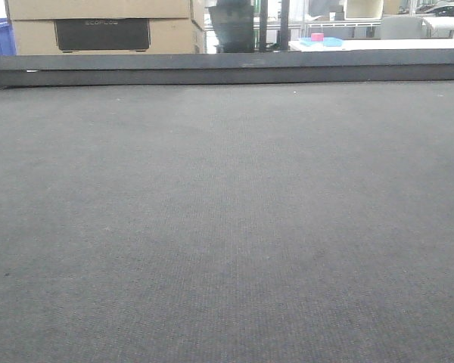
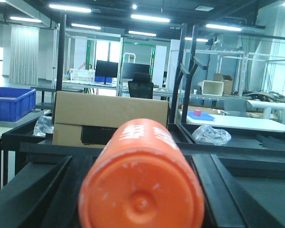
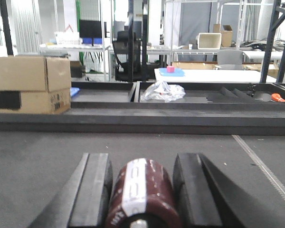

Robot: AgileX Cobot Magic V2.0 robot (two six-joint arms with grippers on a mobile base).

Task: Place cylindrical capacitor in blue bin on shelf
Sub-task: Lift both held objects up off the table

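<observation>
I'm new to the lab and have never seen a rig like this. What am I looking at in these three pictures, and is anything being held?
It is a robot with two arms, each ending in jaws with a camera at the wrist. The front picture looks across a grey mat to a cardboard box; neither arm shows there. The left wrist picture looks along the left jaws: an orange cylinder sits between them, end-on, though whether they pinch it I cannot tell. The right wrist picture shows the right jaws closed on a dark red cylinder with a white label.
</observation>
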